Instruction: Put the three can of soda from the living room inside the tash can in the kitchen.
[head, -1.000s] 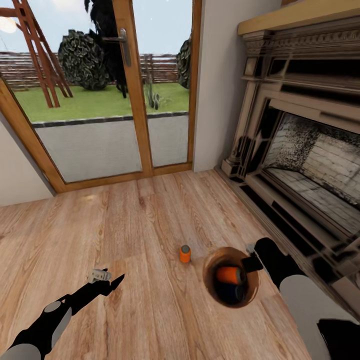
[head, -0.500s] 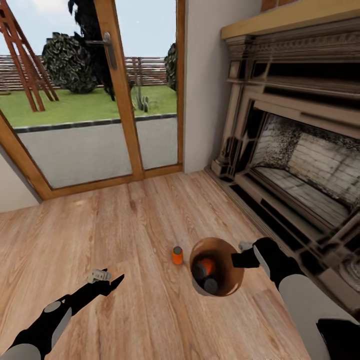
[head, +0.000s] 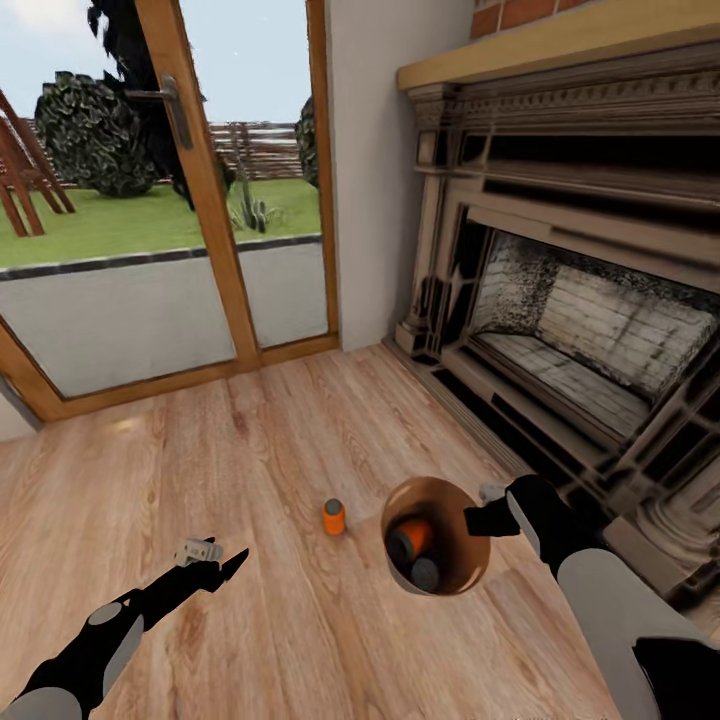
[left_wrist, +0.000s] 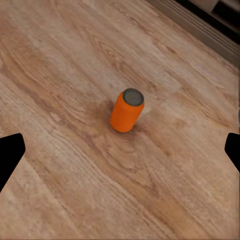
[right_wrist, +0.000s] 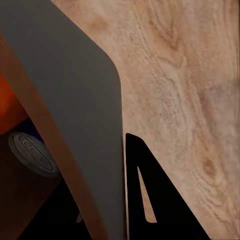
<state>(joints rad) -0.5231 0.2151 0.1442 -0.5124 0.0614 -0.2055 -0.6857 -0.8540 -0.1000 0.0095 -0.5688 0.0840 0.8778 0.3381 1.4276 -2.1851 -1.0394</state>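
Right gripper jaws clamp the trash can rim; left gripper, jaws wide open, should straddle the upright soda can squarely.

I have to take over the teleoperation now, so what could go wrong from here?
1. The right gripper holds the trash can by its rim alone, off the floor and tilted; the two soda cans inside could spill or the pail slip.
2. The third soda can stands upright on the plank floor near the pail; a swing could topple it.
3. The left gripper is open, some way short of it.
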